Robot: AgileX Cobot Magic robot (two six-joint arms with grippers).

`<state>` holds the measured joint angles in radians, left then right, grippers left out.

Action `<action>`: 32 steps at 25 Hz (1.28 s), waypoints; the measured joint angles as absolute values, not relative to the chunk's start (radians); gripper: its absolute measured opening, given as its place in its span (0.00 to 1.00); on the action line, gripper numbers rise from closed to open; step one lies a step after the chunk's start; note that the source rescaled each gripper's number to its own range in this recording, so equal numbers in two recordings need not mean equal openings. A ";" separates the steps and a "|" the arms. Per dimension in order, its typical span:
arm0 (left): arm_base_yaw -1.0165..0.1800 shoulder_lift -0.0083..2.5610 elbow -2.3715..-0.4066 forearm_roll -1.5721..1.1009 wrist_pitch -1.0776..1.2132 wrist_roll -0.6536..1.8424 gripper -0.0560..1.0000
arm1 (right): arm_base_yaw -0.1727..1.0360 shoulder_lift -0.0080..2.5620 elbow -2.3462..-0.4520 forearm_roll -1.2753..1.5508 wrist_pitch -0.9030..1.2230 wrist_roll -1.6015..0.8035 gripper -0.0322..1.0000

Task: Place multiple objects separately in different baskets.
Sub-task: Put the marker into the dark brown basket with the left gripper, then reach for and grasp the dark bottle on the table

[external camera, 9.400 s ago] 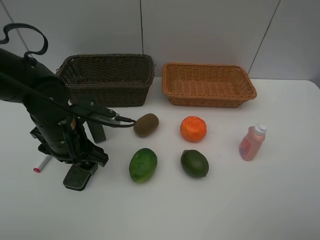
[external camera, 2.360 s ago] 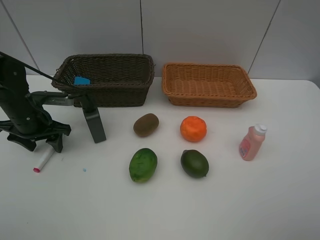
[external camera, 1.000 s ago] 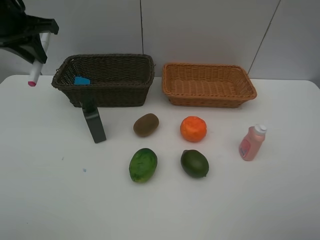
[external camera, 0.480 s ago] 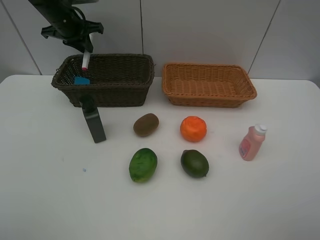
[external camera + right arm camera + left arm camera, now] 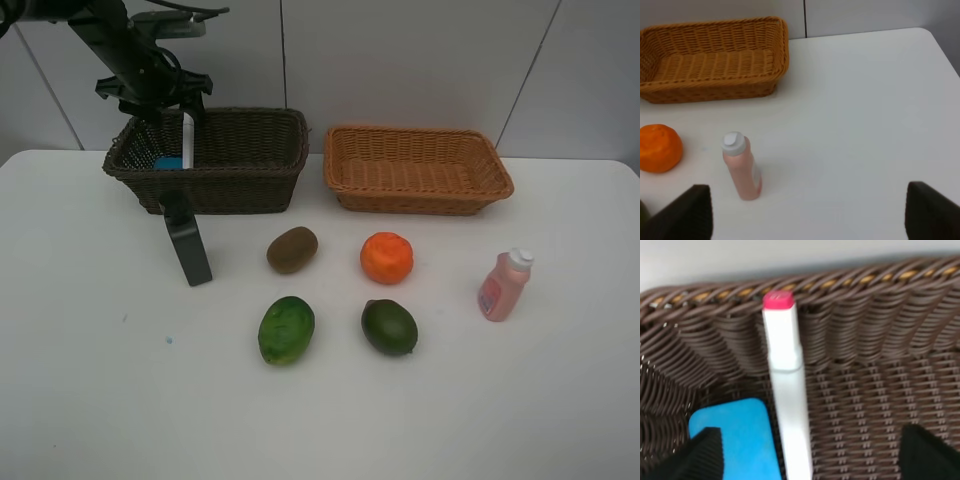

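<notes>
My left gripper (image 5: 170, 100) hangs open over the left end of the dark brown basket (image 5: 250, 185). The white marker with red cap (image 5: 187, 140) is upright inside the basket, free of the fingers. In the left wrist view the marker (image 5: 785, 390) stands apart between my spread fingers, beside the eraser block (image 5: 732, 440), which shows a blue face. The dark green bottle (image 5: 188, 245), kiwi (image 5: 292, 249), orange (image 5: 386, 257), two green fruits (image 5: 286, 329) (image 5: 389, 327) and pink bottle (image 5: 503, 285) stand on the table. My right gripper (image 5: 810, 220) is open and empty, above the table near the pink bottle (image 5: 741, 170).
The light orange-tan basket (image 5: 418, 200) stands to the right of the dark one and holds nothing I can see. The white table (image 5: 100, 400) runs to a wall behind the baskets. The dark green bottle stands just in front of the dark basket's left end.
The left gripper moved up and over the dark basket with the marker. Its fingers have opened, and the marker now sits inside the basket.
</notes>
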<state>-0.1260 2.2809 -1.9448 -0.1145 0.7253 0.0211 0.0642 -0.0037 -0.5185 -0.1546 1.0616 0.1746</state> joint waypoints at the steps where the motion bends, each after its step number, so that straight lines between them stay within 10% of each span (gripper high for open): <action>1: -0.126 2.281 -1.945 -0.107 0.735 0.020 0.97 | 0.064 -0.004 -0.518 -0.155 1.062 0.175 0.95; 15: -0.126 2.266 -2.194 -0.102 1.196 0.015 1.00 | 0.064 -0.004 -0.518 -0.155 1.062 0.175 0.95; 32: -0.437 1.998 -1.853 -0.031 1.197 0.118 1.00 | 0.064 -0.004 -0.518 -0.155 1.062 0.175 0.95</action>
